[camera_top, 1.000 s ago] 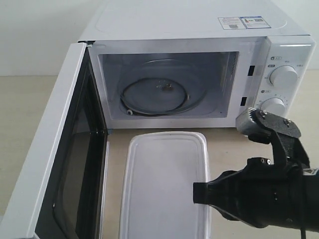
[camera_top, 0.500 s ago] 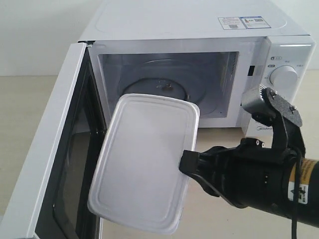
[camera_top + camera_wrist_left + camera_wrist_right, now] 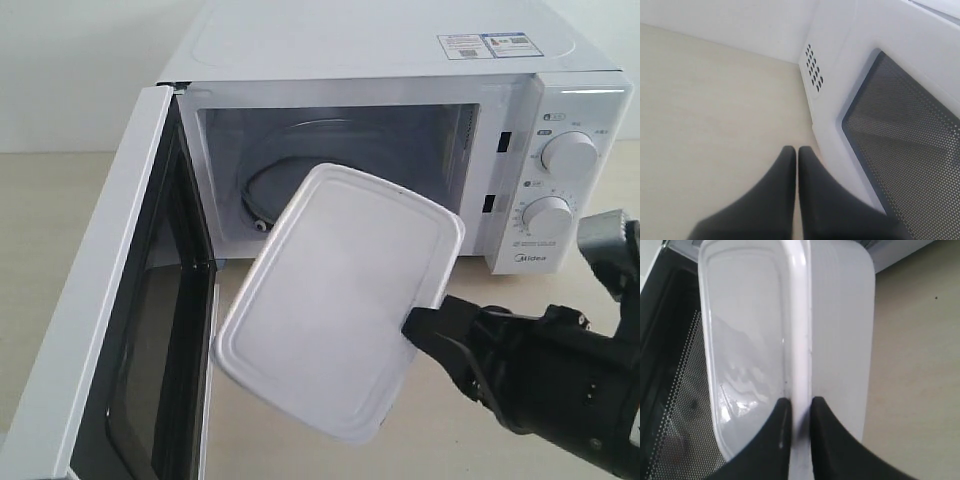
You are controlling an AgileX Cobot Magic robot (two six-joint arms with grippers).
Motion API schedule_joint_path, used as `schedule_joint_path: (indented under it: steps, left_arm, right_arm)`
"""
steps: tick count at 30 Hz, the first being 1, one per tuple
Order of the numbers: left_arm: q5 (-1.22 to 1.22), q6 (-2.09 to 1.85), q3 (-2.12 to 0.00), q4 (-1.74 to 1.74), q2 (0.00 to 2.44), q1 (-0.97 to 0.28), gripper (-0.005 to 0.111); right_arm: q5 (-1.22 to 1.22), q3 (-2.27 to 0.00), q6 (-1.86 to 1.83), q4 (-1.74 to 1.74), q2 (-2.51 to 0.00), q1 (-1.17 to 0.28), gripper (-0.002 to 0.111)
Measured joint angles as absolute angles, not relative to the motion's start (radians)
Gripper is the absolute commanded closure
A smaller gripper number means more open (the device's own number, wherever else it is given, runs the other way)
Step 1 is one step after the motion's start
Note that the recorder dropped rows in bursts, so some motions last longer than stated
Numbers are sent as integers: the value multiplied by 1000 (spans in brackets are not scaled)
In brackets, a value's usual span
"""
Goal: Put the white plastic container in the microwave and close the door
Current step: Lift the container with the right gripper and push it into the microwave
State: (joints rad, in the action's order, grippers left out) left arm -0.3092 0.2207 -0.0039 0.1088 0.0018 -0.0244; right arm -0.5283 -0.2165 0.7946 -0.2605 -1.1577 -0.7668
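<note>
The white plastic container [image 3: 335, 300] hangs tilted in the air in front of the microwave [image 3: 400, 60], its far corner at the mouth of the open cavity. My right gripper [image 3: 415, 325] is shut on the container's rim, seen edge-on in the right wrist view as the container [image 3: 800, 330] with both black fingers [image 3: 777, 425] pinching it. The door [image 3: 110, 300] stands swung open to the left. My left gripper [image 3: 796, 150] is shut with nothing in it, low beside the outer face of the door [image 3: 905, 135]; it is not seen in the exterior view.
A glass turntable [image 3: 265, 190] lies inside the cavity, partly hidden by the container. Two round dials [image 3: 568, 155] sit on the right panel. The beige tabletop [image 3: 450, 290] runs in front of the microwave. A vent grille [image 3: 813, 67] shows on the microwave's side.
My right gripper closed on the container on the table, lifted it tilted, and has now swung it up and to the right toward the cavity. The door has not moved.
</note>
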Motion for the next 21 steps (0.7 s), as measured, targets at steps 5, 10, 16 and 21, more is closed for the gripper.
schedule_joint_path:
  steps: [5,10,16,21]
  left_arm:
    - [-309,221,-4,109,2,-24,103]
    - [-309,221,-4,109,2,-24,103]
    - [-309,221,-4,109,2,-24,103]
    - [-309,221,-4,109,2,-24,103]
  right_arm:
    - [-567,-209,757,-364,-1162,-767,109]
    - [-640,-209,756,-455,-1229,-767,109]
    - [-705,-242,818,-483,-1373,-767,109]
    - [-749,-320,827,-483,-1462,-767,109]
